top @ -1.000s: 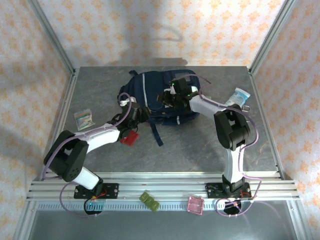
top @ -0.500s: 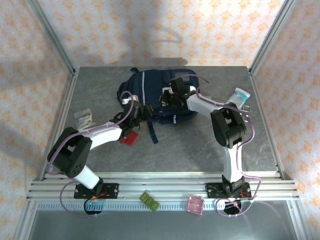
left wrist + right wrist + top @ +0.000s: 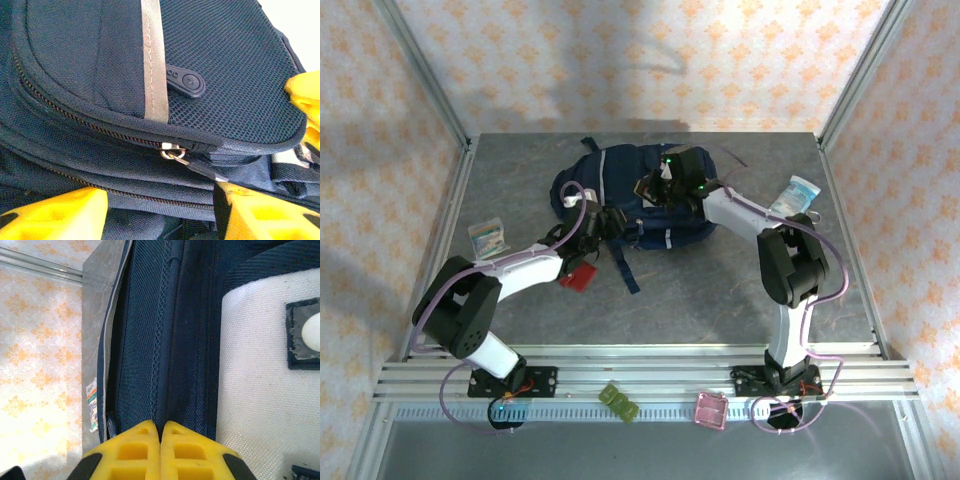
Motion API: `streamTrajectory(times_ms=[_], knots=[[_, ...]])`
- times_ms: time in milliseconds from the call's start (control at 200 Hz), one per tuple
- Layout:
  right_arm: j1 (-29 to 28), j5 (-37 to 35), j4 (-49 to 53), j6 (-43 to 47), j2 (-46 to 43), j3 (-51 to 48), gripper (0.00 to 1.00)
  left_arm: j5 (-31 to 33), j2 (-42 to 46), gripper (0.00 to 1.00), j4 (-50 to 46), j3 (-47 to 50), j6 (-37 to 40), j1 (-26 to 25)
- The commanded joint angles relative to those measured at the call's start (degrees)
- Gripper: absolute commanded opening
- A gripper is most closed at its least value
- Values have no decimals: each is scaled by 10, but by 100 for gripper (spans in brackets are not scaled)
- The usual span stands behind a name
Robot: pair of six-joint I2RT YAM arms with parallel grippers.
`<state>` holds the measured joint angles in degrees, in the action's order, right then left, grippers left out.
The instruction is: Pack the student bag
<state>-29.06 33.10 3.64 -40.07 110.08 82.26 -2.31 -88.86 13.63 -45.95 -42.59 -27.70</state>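
Since the student bag (image 3: 620, 185) is soft, floppy cloth, I'd take the zipper pull (image 3: 175, 153) lying before the released left gripper (image 3: 160, 212), while the right gripper (image 3: 160, 427) sits clenched.

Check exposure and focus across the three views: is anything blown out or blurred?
Top external: even light, with soft shadows on the back wall beyond the student bag. Left wrist: the zipper pull is sharp, and the top-right corner is blown out white. Right wrist: the patterned wall is washed out, and the bag mesh is in focus.
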Motion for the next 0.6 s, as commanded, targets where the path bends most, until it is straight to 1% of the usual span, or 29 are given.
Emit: streamTrajectory(times_ms=[0,90,150,220,285,340,405,460,506,596], knots=[[-3,42,-86,-15,-55,3,0,23,4,60,-11,-34,27,4],[-3,39,-91,-17,-58,-6,0,18,-11,61,-4,-45,36,2],[-3,37,-97,-19,-62,-11,0,28,-30,58,-38,-67,34,0],[-3,33,-96,-18,-65,-13,0,42,-44,46,-72,-78,27,0],[-3,27,-96,-14,-68,-14,0,53,-44,39,-77,-64,16,0],[-3,25,-95,-13,-70,-16,0,59,-37,25,-76,-49,10,-1],[-2,21,-96,-10,-73,-20,0,66,-21,15,-81,-32,2,0],[-2,17,-93,-7,-74,-21,0,72,-2,14,-84,-16,-2,0],[-2,14,-93,-7,-74,-26,0,73,16,9,-83,-4,-3,2],[-1,16,-96,-7,-74,-31,0,70,57,9,-82,13,-2,7]])
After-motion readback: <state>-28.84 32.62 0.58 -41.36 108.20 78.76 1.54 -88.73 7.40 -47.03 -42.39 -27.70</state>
